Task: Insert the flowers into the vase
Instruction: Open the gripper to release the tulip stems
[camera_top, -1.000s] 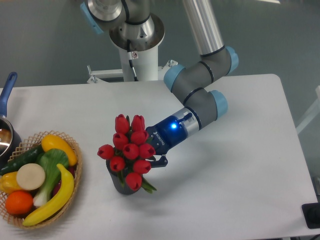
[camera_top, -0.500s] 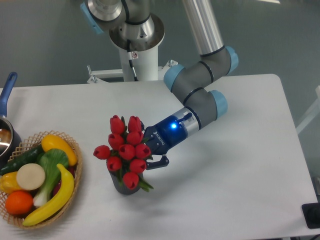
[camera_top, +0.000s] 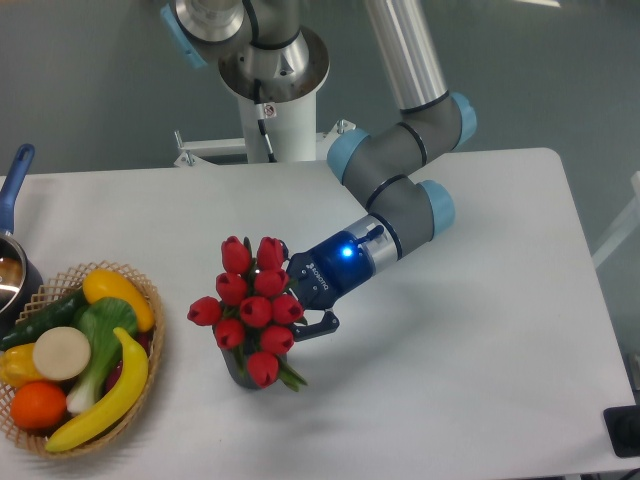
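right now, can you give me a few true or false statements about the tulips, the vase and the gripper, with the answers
1. The red tulips stand over the dark grey vase, hiding most of it. True.
2. The gripper is far from the bunch, over the wicker basket. False: it is right beside the tulips, on their right in the picture.
3. The wicker basket of fruit and vegetables sits left of the vase in the picture. True.
4. The vase lies tipped on its side. False: it stands upright on the white table.
5. The tulips are yellow. False: they are red.
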